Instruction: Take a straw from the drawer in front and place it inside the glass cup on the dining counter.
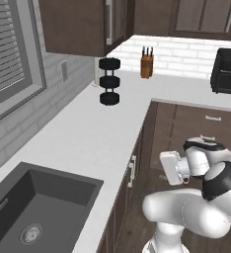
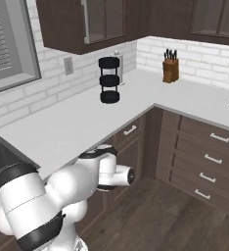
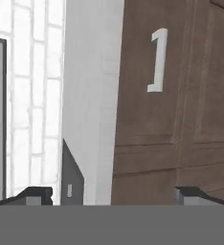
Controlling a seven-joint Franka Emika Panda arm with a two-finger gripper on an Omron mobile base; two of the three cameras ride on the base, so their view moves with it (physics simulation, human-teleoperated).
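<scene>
claw (image 3: 113,196): fingertips standing wide apart at the bottom of the hand view, pinching nothing, pointing at a dark brown front.
arm: folding low in front of the cabinets, hand rolled sideways so the hand view is tilting.
drawer (image 3: 176,110): shut, lying straight ahead of the claw; likely the one under the white table (image 1: 83,133) edge.
handle (image 3: 158,60): silver bar, its long axis appearing upright in the rolled hand view, sitting above and a bit right of the gap between the fingertips.
straw: not visible, presumably inside the shut drawer.
next move, my guess: claw needing to shift toward the handle and straddle the bar across its long axis before pulling.
step: approaching, task barely begun.
</scene>
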